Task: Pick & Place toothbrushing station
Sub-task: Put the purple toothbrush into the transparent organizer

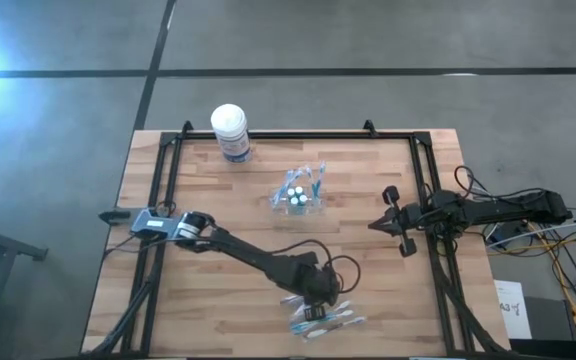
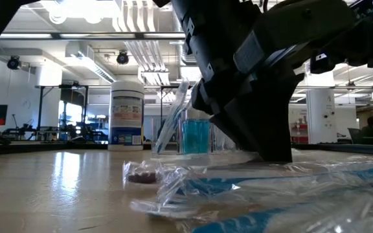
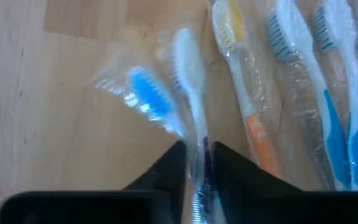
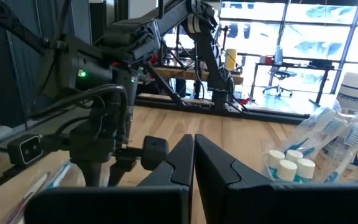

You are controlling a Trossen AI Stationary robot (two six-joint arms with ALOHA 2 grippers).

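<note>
Several toothbrushes in clear wrappers (image 1: 326, 320) lie flat in a loose pile near the table's front edge, also seen in the low view (image 2: 283, 188). My left gripper (image 1: 315, 304) reaches down onto the pile and is closing on one wrapped toothbrush (image 3: 188, 93). The clear cup (image 1: 301, 192) stands upright mid-table with white-capped tubes (image 4: 288, 165) and some toothbrushes in it. My right gripper (image 1: 381, 223) waits shut at the table's right, touching nothing. My left gripper is closing its two fingers on a wrapped white toothbrush, on the slim stem (image 3: 197, 152) just behind the head. The fingers (image 3: 173, 168) slant down from above and stand on either side of the stem. The brush lies on the table, head pointing away from the gripper.
A white-lidded canister with a blue label (image 1: 230, 132) stands at the table's far left. A black frame rail (image 1: 288, 137) runs along the far edge and down both sides. Bare wood lies between the cup and the pile.
</note>
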